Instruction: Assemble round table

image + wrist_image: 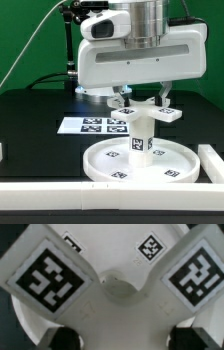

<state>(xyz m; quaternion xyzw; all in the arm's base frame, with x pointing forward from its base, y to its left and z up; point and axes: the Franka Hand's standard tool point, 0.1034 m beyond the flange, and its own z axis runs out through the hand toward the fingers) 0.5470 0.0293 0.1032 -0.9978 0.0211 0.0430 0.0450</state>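
The large round disc [165,170] lies flat on the black table with its rim up. The short cylinder post [140,143] stands upright at the disc's middle. My gripper [142,100] is shut on the cross-shaped piece [168,113], held level right over the post's top; whether they touch I cannot tell. In the wrist view the cross-shaped piece [120,308] fills the picture, with two tagged arms and an open notch between them. The dark fingers [66,339] press on either side of it, around the gripper's midpoint [122,339]. The disc [110,246] shows beyond.
The marker board [92,124] lies behind the disc toward the exterior view's left. A long white bar [60,195] runs along the table's front edge, and another white bar [212,158] stands at the exterior view's right.
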